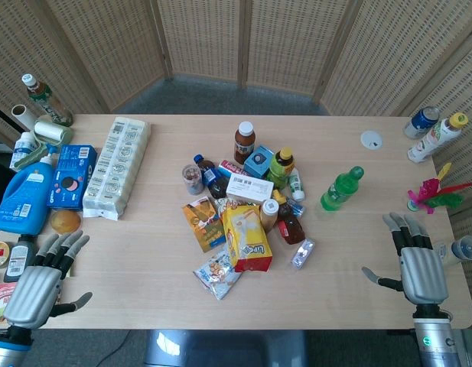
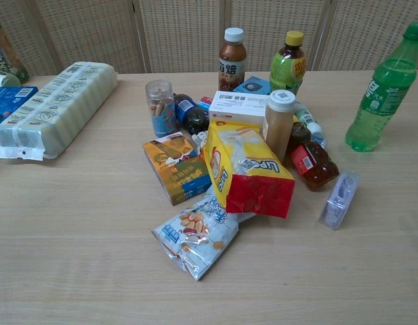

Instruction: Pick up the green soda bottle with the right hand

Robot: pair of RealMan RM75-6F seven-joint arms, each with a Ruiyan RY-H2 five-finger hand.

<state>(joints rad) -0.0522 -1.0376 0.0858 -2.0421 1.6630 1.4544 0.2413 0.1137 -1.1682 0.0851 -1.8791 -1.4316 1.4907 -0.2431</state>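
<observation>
Woven reed screens close off the back of the scene, and before them a pale wooden counter (image 1: pixel 144 260) is spread with groceries. The green soda bottle (image 1: pixel 342 188) is seen standing upright on the counter, a little apart from the right side of the central heap of snack packets and drinks, with a yellow chip bag (image 1: pixel 246 238) at the heap's front. The right robot hand (image 1: pixel 416 258) is held low at the near right edge of the counter, fingers spread and nothing gripped, well short of the bottle and nearer the robot than it. The left robot hand (image 1: pixel 44 277) is likewise spread and unladen at the near left corner. The task is judged to be at its very start, no reach having been made. A forward and slightly leftward reach of the right robot hand is called for, with the fingers kept apart until the bottle's body is enclosed, and the small clear packet (image 1: pixel 303 253) lying near the path avoided.
</observation>
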